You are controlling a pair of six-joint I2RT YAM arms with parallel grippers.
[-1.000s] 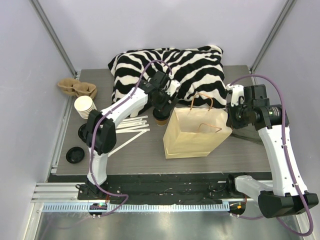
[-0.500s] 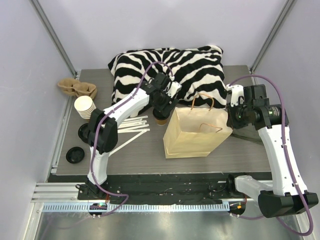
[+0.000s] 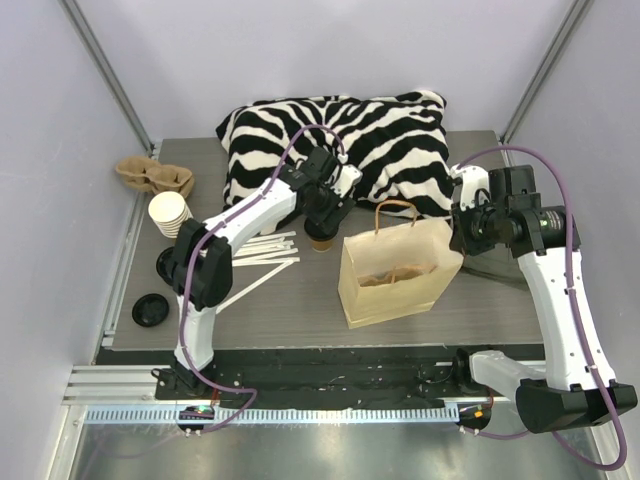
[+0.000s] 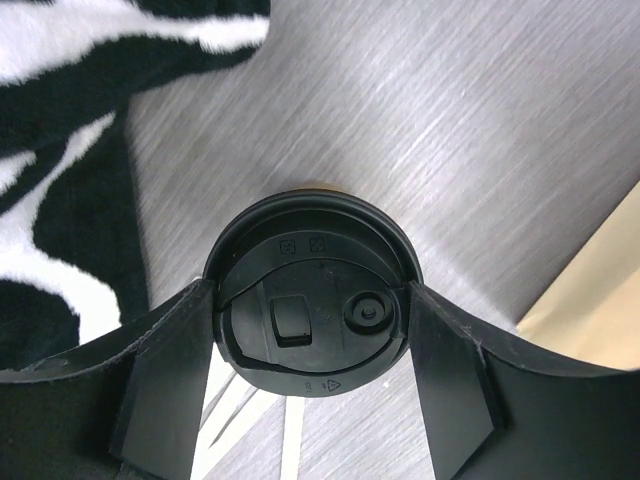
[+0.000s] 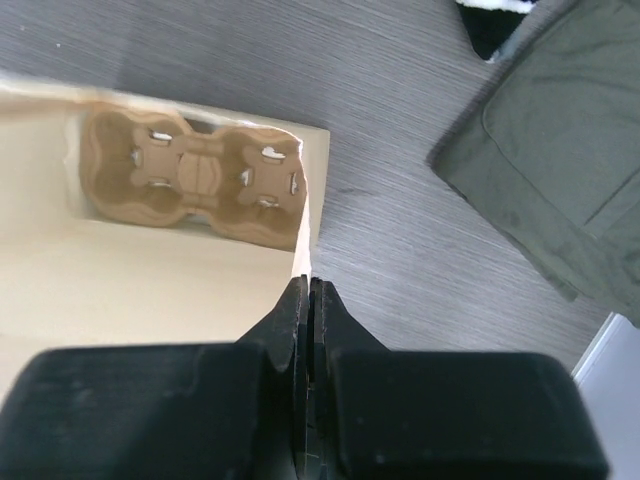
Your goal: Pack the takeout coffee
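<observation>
The takeout coffee [image 4: 312, 290], a brown paper cup with a black lid, stands on the table just left of the paper bag; in the top view only its brown base [image 3: 321, 242] shows under the arm. My left gripper [image 3: 326, 214] hangs over it with a finger [image 4: 165, 385] against each side of the lid. The brown paper bag [image 3: 395, 272] stands open with a cardboard cup carrier [image 5: 190, 180] on its bottom. My right gripper [image 5: 310, 288] is shut on the bag's right upper edge [image 3: 458, 232].
A zebra-striped pillow [image 3: 340, 135] lies at the back. A stack of lidless cups [image 3: 168, 213], a spare carrier [image 3: 152, 176], loose black lids [image 3: 150, 309] and paper-wrapped straws [image 3: 262, 252] lie at the left. A grey-green cloth [image 5: 560, 150] lies right of the bag.
The right gripper has pulled the bag's edge, and the bag now stands more upright and open, showing the carrier inside. The left gripper stays at the cup.
</observation>
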